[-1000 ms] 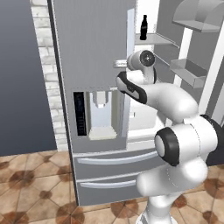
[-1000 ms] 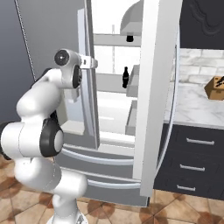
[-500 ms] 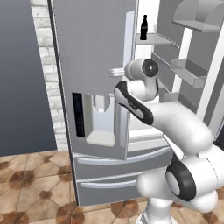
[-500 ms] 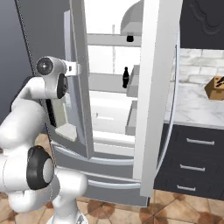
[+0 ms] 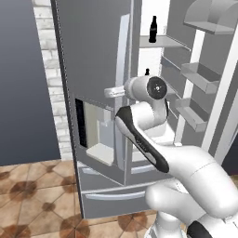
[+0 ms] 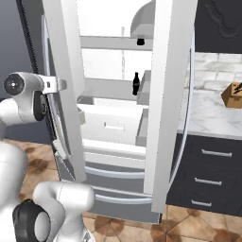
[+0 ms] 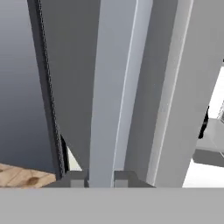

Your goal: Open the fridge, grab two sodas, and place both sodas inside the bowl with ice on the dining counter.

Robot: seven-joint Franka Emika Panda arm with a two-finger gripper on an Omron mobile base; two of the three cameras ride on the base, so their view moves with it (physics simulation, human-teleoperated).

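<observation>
the fridge (image 5: 97, 69) is standing with its right door swung wide open and its left door, the one with the dispenser recess (image 5: 95, 135), partly ajar, showing its edge in the right base view (image 6: 64, 85). the gripper (image 7: 101, 177) is sitting at the left door's long vertical handle (image 7: 109, 87); in the hand view the two fingers (image 7: 76, 178) are standing apart with the handle bar running between them, close to both pads, though i cannot tell whether they are actually pressing on it. in the left base view the hand is reaching to the handle (image 5: 124, 60) at about mid height of the door.

one soda (image 5: 152, 29) is standing upright on a high shelf (image 5: 160, 42) inside the fridge, and a second soda (image 6: 135, 84) is standing on a lower shelf, its neck just showing above the wrist joint in the left base view (image 5: 147, 71). a brown box (image 6: 234, 94) is resting on the marble-look counter (image 6: 212, 116) to the right of the fridge.
</observation>
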